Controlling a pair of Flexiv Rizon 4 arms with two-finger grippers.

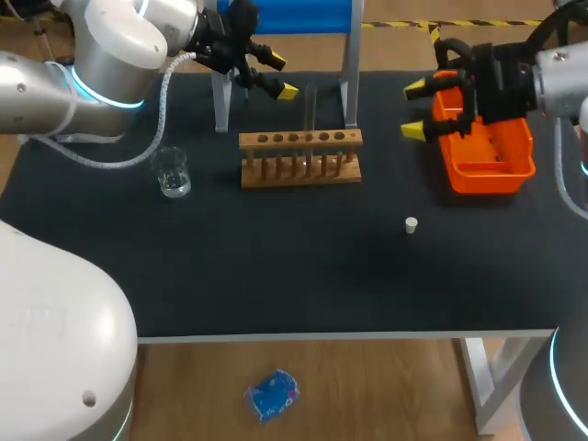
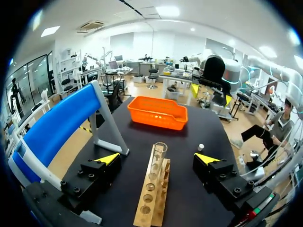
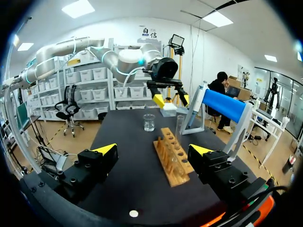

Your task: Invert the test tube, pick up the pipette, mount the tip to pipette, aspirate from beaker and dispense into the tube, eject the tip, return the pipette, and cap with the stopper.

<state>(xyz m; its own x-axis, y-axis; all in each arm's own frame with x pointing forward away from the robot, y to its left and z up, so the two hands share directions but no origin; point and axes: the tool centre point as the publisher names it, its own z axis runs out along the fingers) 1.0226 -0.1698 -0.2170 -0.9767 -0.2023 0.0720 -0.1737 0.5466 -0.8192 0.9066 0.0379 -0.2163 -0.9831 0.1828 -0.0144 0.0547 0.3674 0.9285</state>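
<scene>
The slim clear glass test tube (image 1: 310, 115) stands upright in the pale wooden rack (image 1: 300, 170) at the middle of the black table (image 1: 276, 276). Its long axis is vertical, and in the left wrist view its rimmed mouth looks to point up. The rack's own length runs left to right across the frame.

The left gripper (image 1: 281, 77) hangs at the upper middle, just left of the tube's top and apart from it. Its yellow-tipped fingers are spread wide with nothing between them. The right gripper (image 1: 413, 110) sits at the upper right, its tips just off the left edge of the orange plastic tray (image 1: 487, 165). Its fingers are likewise wide apart and empty.

A small clear glass beaker (image 1: 172, 172) stands left of the rack, well apart from it. The little white stopper (image 1: 412, 224) lies right of centre, below the tray. Behind the rack, at the top edge, is the blue stand on grey legs (image 1: 294, 16).
</scene>
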